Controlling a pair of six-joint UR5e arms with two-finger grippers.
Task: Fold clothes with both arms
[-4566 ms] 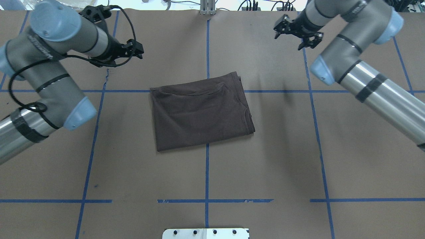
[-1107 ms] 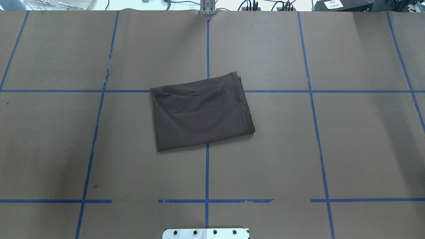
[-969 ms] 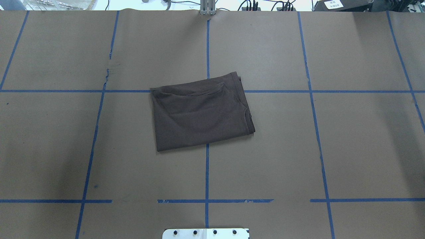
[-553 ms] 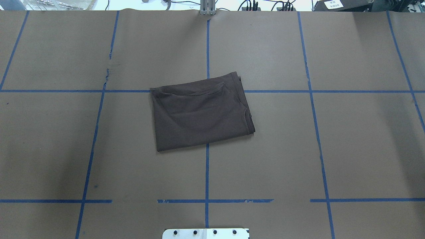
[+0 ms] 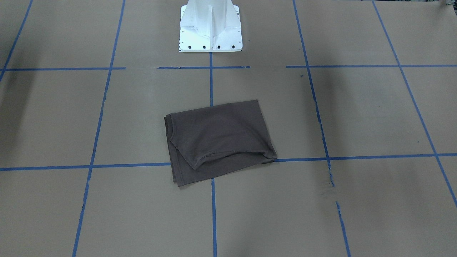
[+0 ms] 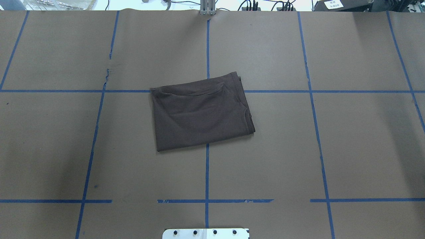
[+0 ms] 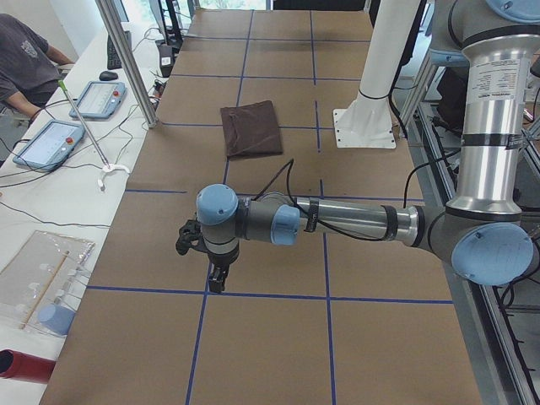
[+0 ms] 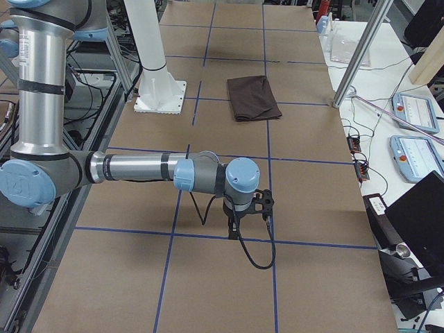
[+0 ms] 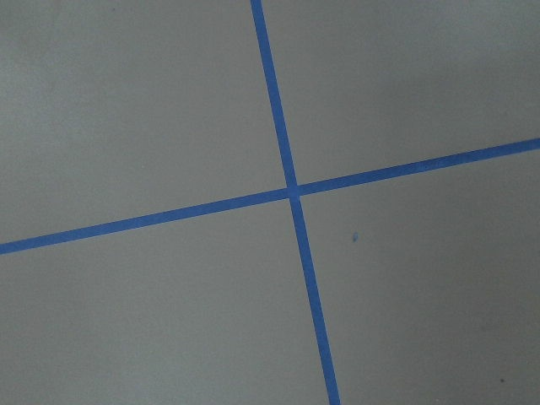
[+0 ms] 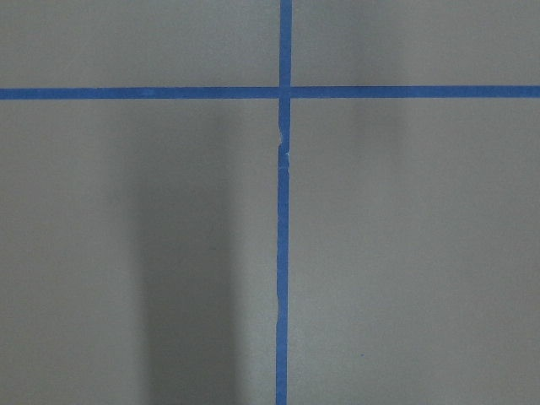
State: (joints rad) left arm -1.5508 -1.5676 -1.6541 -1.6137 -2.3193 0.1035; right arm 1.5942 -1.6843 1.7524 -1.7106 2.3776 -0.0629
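Both arms have swung out of the overhead view; the folded T-shirt (image 6: 201, 114) stays mid-table (image 6: 298, 159). The left arm (image 7: 337, 221) reaches level over the left end and the right arm (image 8: 139, 168) over the right end. The left gripper (image 7: 215, 283) and right gripper (image 8: 236, 225) point down; their opening cannot be told. Print on the left arm is too small to read.

I see brown paper-covered table (image 6: 265, 159), gridded with blue tape (image 6: 207, 172). White pedestal (image 5: 210, 25) stands at one long edge, on centre line. On side bench (image 7: 51, 194): touchscreen pendant (image 7: 49, 142), second pendant (image 7: 97, 99), clear tray (image 7: 42, 270), red cylinder (image 7: 21, 367). Operator (image 7: 25, 63) beside it.
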